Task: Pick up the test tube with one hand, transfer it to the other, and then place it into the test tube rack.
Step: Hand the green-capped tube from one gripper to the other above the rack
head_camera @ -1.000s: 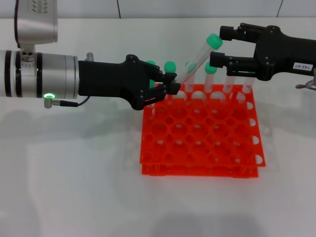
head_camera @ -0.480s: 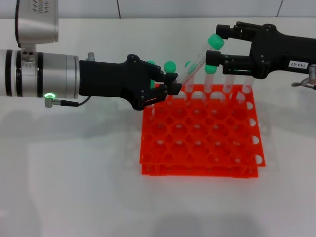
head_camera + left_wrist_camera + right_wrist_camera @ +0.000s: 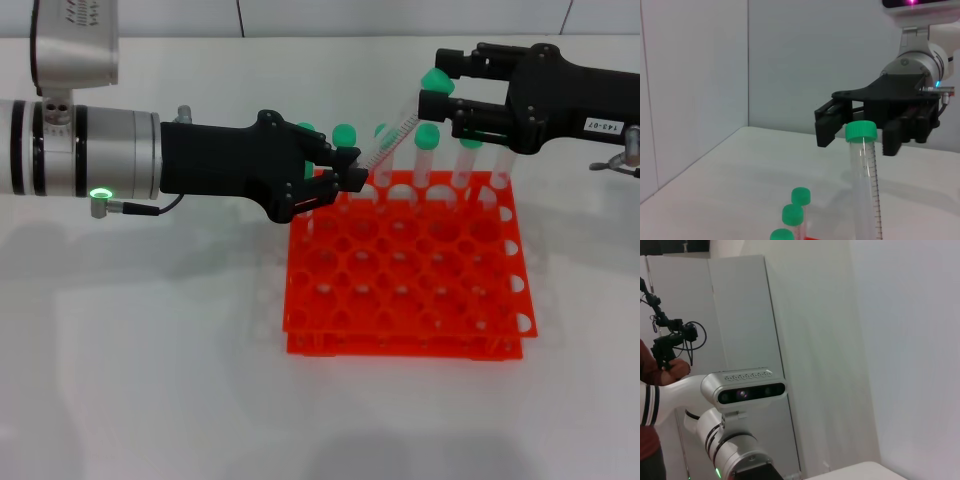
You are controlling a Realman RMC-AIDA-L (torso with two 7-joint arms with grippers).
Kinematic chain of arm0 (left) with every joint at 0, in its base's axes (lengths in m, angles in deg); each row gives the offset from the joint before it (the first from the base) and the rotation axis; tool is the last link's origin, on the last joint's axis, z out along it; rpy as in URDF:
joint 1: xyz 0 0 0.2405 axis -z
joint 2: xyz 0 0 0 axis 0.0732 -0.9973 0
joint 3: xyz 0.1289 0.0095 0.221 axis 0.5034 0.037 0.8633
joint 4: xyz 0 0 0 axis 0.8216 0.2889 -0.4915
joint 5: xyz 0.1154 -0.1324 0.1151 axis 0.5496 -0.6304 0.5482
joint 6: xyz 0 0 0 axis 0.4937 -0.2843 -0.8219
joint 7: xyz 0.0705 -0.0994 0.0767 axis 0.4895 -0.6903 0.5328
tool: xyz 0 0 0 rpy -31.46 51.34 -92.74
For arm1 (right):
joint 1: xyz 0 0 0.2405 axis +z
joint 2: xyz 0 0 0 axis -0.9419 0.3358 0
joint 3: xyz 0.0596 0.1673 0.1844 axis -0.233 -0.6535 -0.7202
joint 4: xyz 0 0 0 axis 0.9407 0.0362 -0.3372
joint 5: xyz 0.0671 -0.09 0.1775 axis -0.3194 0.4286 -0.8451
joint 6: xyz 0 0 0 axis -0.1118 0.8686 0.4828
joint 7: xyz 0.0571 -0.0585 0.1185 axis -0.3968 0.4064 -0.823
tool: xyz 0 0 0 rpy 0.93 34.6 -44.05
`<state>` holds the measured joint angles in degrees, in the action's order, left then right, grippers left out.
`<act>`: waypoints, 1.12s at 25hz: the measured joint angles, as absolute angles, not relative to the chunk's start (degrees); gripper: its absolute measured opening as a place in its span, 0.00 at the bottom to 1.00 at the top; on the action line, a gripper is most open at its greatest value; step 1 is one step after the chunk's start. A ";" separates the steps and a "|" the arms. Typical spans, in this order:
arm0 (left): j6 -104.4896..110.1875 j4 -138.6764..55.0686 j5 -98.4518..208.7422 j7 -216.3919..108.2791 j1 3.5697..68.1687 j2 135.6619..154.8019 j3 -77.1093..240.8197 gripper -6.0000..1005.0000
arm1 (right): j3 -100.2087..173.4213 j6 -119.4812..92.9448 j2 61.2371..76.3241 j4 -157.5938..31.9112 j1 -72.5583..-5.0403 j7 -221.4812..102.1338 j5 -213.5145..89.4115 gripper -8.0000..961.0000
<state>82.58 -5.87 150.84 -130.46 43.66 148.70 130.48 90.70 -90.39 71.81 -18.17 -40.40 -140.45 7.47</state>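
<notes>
Handover in mid-air above the back edge of the test tube rack (image 3: 405, 265), which sits centre-right on the white bench (image 3: 150, 380) in the head view. Left claw (image 3: 345, 172), black on a thick silver wrist, reaches in from the left of the frame and is clamped on the lower end of the test tube (image 3: 398, 130). Tube is tilted, bottom end at the left claw, green cap up and to the right. Right claw (image 3: 432, 92), black with a small white numbered sticker, comes in from the upper right; its fingers (image 3: 452, 103) are spread apart and sit either side of the green cap, touching or not, cannot tell. Left wrist view shows the same: tube (image 3: 865, 185) rising up the frame with its cap between the two spread fingers of the right claw (image 3: 854, 131) behind it. Other green-capped tubes (image 3: 344, 135) stand upright in the rack's back row; three caps (image 3: 792, 216) show low in the left wrist view. Right wrist view shows only the left arm's wrist with its camera and grey wall panels, and a person's arm at the left edge.
</notes>
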 joint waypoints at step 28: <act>82.59 -5.87 150.73 -129.96 43.52 148.88 130.34 0.18 | 90.78 -90.21 71.81 -18.78 -40.23 -140.44 7.36 0.49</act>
<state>82.59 -5.87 150.73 -129.96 43.52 148.88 130.34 90.78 -90.21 71.81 -18.78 -40.23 -140.44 7.36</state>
